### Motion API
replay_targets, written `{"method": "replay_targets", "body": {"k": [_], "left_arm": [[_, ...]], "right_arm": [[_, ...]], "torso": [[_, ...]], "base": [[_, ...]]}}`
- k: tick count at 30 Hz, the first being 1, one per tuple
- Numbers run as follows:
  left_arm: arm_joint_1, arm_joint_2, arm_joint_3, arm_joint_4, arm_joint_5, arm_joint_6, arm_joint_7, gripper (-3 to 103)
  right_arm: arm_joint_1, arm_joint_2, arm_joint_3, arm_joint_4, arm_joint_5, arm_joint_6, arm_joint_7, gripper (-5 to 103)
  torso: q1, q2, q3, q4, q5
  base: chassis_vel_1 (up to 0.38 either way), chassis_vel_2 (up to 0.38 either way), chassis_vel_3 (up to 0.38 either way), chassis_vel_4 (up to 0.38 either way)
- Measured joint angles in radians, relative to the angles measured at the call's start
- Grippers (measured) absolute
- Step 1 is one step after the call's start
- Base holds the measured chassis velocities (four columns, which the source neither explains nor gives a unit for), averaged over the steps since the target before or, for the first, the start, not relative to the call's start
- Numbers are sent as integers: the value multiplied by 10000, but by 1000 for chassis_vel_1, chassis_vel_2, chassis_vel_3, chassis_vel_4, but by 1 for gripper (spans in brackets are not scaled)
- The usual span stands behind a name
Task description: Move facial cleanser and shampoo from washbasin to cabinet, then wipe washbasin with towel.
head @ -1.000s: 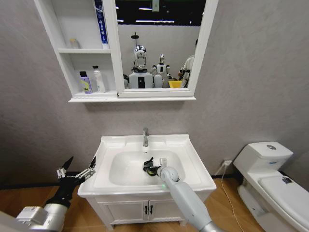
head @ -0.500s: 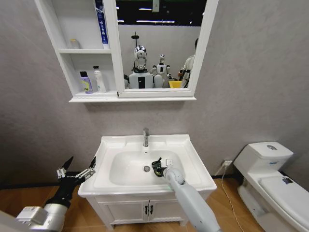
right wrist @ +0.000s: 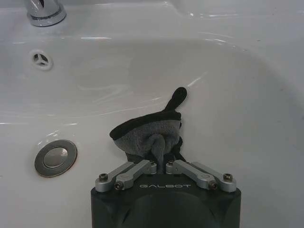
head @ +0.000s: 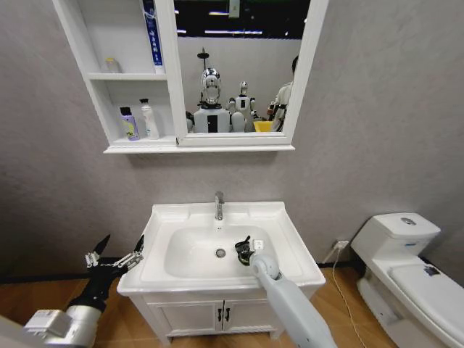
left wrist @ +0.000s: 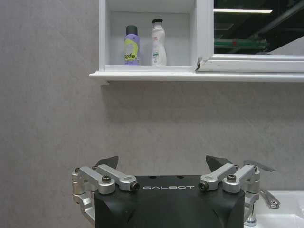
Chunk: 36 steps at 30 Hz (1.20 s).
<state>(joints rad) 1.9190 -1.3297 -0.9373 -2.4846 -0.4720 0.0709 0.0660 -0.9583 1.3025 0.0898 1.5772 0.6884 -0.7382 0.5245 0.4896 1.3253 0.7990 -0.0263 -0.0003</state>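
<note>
Right gripper (head: 244,250): I've got it down in the bowl, centre of the head view, just right of the drain (head: 220,252); jaws pinched tight on the towel (right wrist: 151,135).
Towel: bunched grey-black cloth, pressed on the white bowl wall, one dark tail sticking up toward the rim.
Washbasin (head: 290,239): white, lower centre of the frame; chrome tap (head: 218,205) at the back edge.
Left gripper (head: 116,259): I see it at lower left, off the basin's left edge, jaws spread wide, holding nothing.
Cabinet (head: 170,80): upper left of the frame, joined to the mirror (head: 239,65).
Lower shelf: purple bottle (left wrist: 131,45) and white bottle (left wrist: 158,42) stand upright, side by side.
</note>
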Motion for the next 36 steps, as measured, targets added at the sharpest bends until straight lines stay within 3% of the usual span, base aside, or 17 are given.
{"method": "replay_targets", "body": {"k": [9, 26, 30, 31, 36], "left_arm": [[0, 0, 0, 0, 0, 1, 0, 100], [0, 0, 0, 0, 0, 0, -1, 100], [0, 0, 0, 0, 0, 0, 0, 100], [0, 0, 0, 0, 0, 0, 0, 100], [0, 0, 0, 0, 0, 0, 0, 100]], "right_arm": [[-94, -522, 131, 685, -1043, -12, -203, 3], [292, -1123, 543, 2052, -1977, 40, -715, 3], [216, -1580, 1151, 1956, -2255, 656, -1647, 3], [133, -1931, 1614, 1898, -2294, 1066, -2397, 3], [80, -2824, 2353, 1615, -1632, 1803, -3864, 3]], "torso": [[1, 0, 1, -2, -1], [0, -1, 0, 1, 1], [1, 0, 0, 1, 1], [1, -1, 0, 0, 2], [0, 0, -1, -2, 1]], "base": [[0, 0, 0, 0], [0, 0, 0, 0], [0, 0, 0, 0], [0, 0, 0, 0], [0, 0, 0, 0]]}}
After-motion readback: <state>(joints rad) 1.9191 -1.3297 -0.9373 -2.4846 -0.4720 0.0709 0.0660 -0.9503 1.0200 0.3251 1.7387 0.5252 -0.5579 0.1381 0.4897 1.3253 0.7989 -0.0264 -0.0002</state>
